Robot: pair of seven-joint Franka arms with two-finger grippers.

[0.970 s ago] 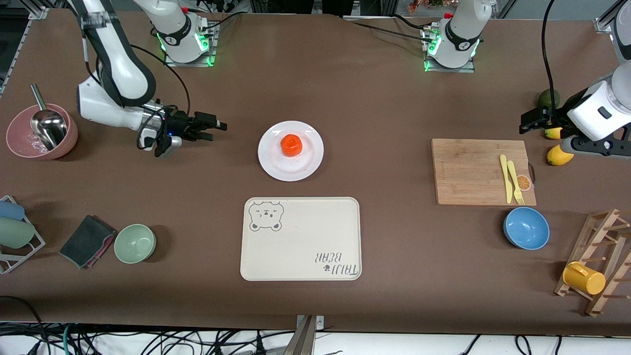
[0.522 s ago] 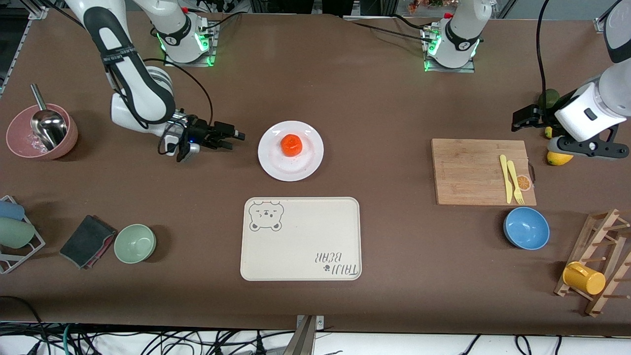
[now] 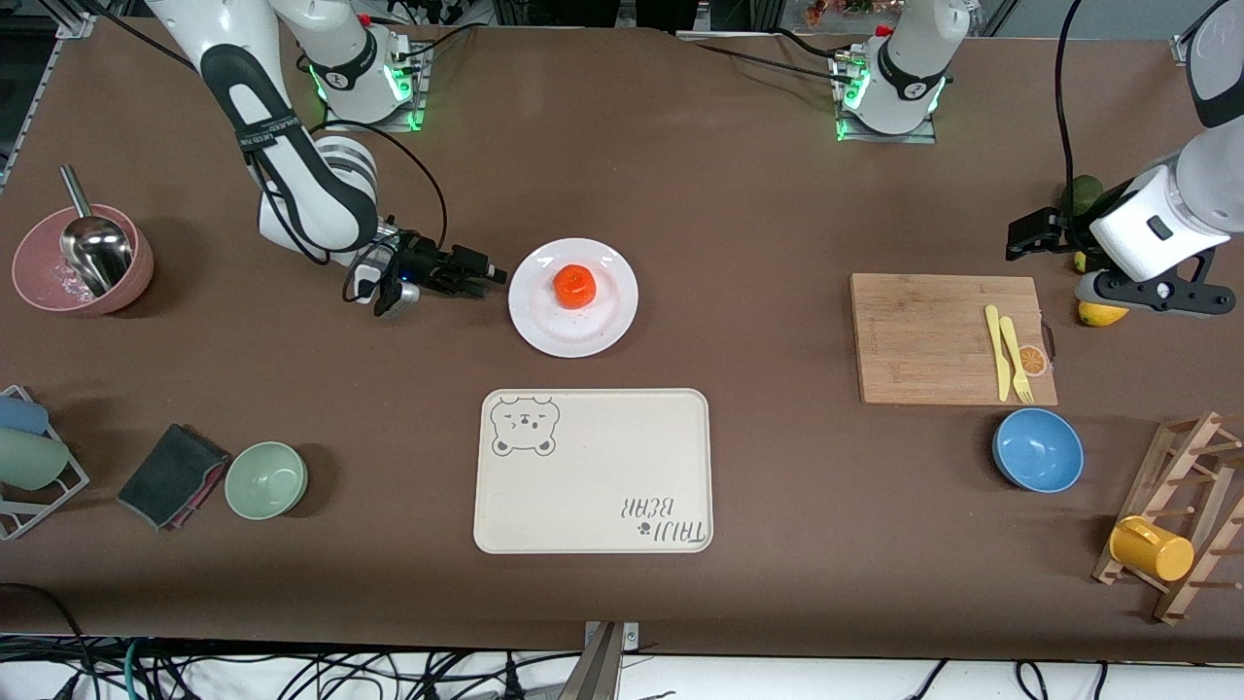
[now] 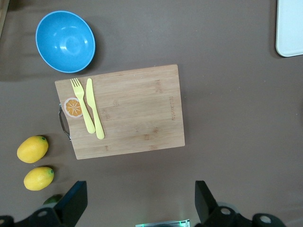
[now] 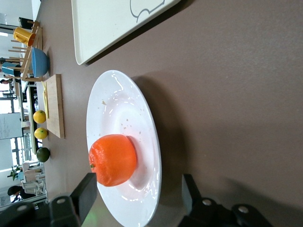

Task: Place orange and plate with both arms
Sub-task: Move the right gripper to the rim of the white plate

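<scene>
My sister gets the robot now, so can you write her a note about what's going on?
Right gripper: open, low beside the plate rim, on the right arm's side, not touching.
Left gripper: open, waiting over the table by the lemons and cutting board.
The orange sits on the plate, which is farther from the front camera than the bear tray.
Done: orange on plate.
Left: probably grip the plate and place it; nothing is held yet.
</scene>
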